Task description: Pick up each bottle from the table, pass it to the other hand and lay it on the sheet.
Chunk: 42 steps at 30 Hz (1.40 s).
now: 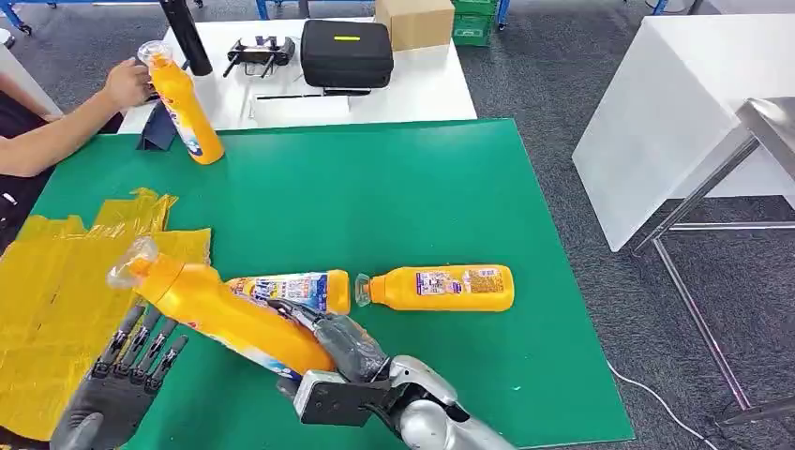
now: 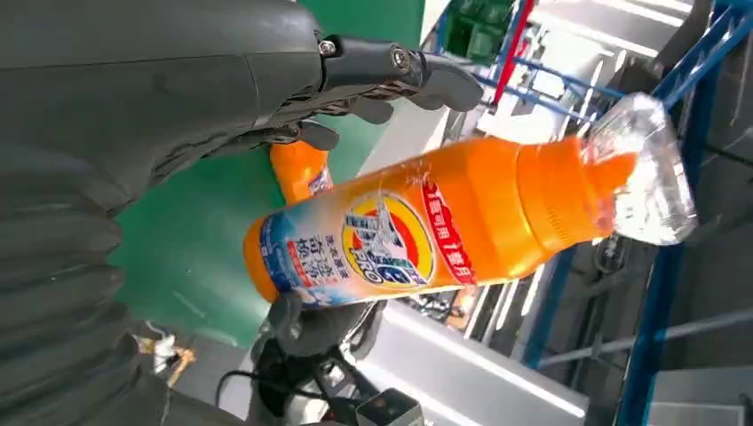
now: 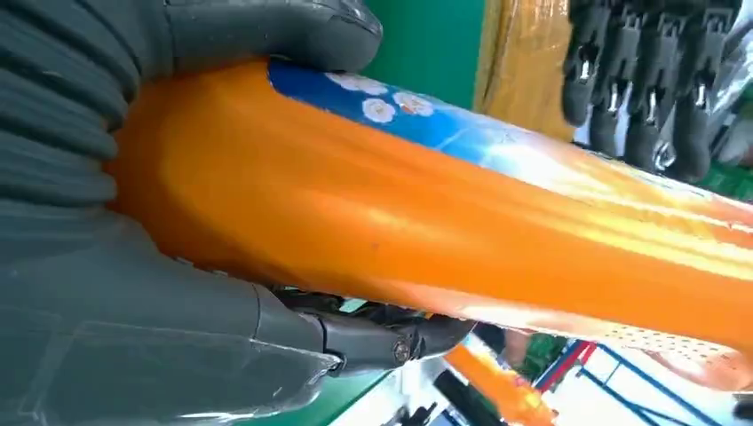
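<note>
My right hand [image 1: 342, 347] grips the base of an orange bottle [image 1: 225, 314] and holds it tilted above the green table [image 1: 375, 187], its clear cap up and to the left. My left hand [image 1: 127, 375] is open just below the bottle's neck, fingers spread and apart from it. From the left wrist the same bottle [image 2: 426, 231] hangs beyond the left hand [image 2: 178, 106]. At the right wrist, the right hand [image 3: 133, 293] wraps the bottle [image 3: 444, 231]. Two more orange bottles lie on the table, one [image 1: 291, 289] behind the held one and one [image 1: 441, 287] to its right. The yellow sheet [image 1: 56, 281] lies at the left.
At the table's far left corner a person's hand [image 1: 127, 82] holds a further orange bottle [image 1: 183, 103] upright. A white table behind carries a black case [image 1: 347, 52] and a cardboard box [image 1: 414, 21]. A white table [image 1: 675, 112] stands to the right.
</note>
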Each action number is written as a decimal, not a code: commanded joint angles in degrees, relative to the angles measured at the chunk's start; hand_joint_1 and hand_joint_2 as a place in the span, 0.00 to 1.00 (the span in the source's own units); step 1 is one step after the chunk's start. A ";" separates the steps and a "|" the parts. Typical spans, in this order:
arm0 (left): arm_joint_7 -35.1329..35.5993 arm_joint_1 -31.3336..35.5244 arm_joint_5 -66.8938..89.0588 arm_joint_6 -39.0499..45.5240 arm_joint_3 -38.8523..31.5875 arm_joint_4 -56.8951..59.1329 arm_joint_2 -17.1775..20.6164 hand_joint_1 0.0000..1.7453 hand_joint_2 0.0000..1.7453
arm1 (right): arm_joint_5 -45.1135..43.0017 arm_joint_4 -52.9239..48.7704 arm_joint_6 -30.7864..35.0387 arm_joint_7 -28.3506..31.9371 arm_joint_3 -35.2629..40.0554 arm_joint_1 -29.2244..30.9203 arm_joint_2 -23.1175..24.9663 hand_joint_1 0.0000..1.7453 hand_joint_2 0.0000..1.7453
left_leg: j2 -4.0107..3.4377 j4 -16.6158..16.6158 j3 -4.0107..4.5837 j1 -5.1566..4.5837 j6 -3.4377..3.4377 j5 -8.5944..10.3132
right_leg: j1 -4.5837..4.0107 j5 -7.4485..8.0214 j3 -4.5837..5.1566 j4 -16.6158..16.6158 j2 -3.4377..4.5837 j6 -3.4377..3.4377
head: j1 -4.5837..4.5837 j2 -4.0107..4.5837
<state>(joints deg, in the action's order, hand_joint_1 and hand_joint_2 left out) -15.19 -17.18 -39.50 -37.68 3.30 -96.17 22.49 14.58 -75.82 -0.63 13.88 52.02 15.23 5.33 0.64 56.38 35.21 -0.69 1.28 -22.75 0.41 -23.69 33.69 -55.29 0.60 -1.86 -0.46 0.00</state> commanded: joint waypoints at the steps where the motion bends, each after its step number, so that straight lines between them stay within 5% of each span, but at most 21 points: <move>1: -0.20 5.92 4.51 2.58 5.02 5.37 0.32 0.00 1.00 | -1.30 9.28 -2.57 -1.53 8.02 7.86 4.17 1.00 1.00 | -0.02 -0.04 -0.17 0.00 -0.10 -0.04 | -0.01 -0.05 -0.17 0.02 -0.03 0.04 | 0.00 0.00; 11: -1.89 11.25 14.83 9.22 5.89 8.12 -3.96 0.00 1.00 | -2.92 11.23 -3.50 -3.09 13.27 10.40 7.36 1.00 1.00 | 0.03 -0.02 -0.35 0.08 -0.16 -0.09 | -0.06 -0.12 -0.39 0.05 -0.14 0.07 | 0.00 0.00; 19: -4.94 16.28 29.20 19.03 6.85 8.79 -11.73 0.00 1.00 | -4.64 12.68 -2.82 -4.45 14.30 11.16 8.94 1.00 1.00 | 0.19 -0.04 -0.21 0.02 -0.10 -0.01 | 0.01 -0.09 -0.27 0.03 -0.28 0.03 | 0.02 0.00; 42: -4.76 15.84 22.50 14.47 5.42 9.78 -11.73 0.00 1.00 | -3.09 17.23 -2.98 -3.38 13.02 8.77 8.77 1.00 1.00 | 0.12 0.02 -0.37 0.10 -0.16 -0.12 | -0.07 -0.15 -0.42 0.05 -0.29 0.04 | 0.00 0.00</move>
<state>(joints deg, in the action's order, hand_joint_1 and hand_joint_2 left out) -21.33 -4.22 -10.77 -19.25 9.07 -91.30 12.06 9.81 -64.46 -2.75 9.29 61.51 23.81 14.21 0.64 56.39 35.22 -0.66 1.28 -22.74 0.41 -23.67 33.73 -55.29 0.53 -1.88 -0.46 0.00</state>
